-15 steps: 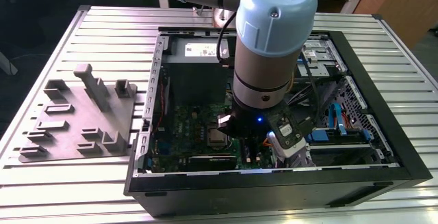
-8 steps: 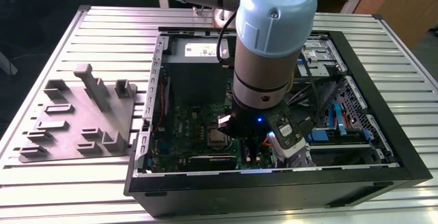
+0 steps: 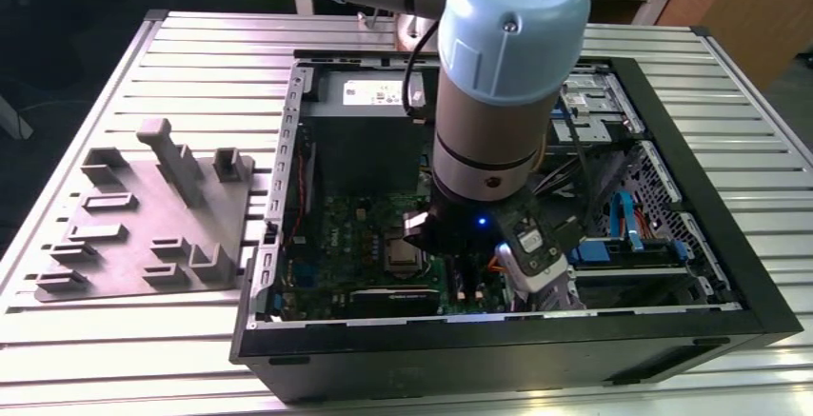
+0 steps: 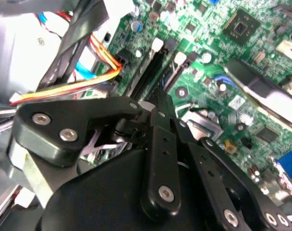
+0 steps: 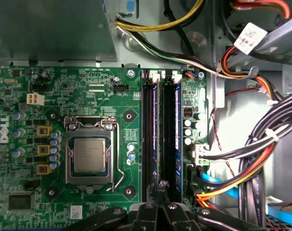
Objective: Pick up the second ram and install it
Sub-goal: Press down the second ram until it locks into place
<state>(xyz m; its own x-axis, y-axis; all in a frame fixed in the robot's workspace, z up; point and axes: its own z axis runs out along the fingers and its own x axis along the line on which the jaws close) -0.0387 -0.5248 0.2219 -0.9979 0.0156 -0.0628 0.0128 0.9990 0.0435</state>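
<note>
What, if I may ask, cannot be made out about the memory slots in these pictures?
- Exterior view: the arm stands in front of the slots.
- First wrist view: the pincer covers one end of the memory slots. They are seen edge-on, so whether the second ram is seated there cannot be told.
- Second wrist view: the pincer's black body covers most of the slots, and the rest is blurred.

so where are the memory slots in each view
Exterior view: the memory slots are the dark strips under the arm's wrist, on the exterior view's right of the processor.
First wrist view: the long black pair, with the gripper at one end.
Second wrist view: the black pair just beyond the gripper.
Shared landmark: the orange and yellow wires beside the slots.
</note>
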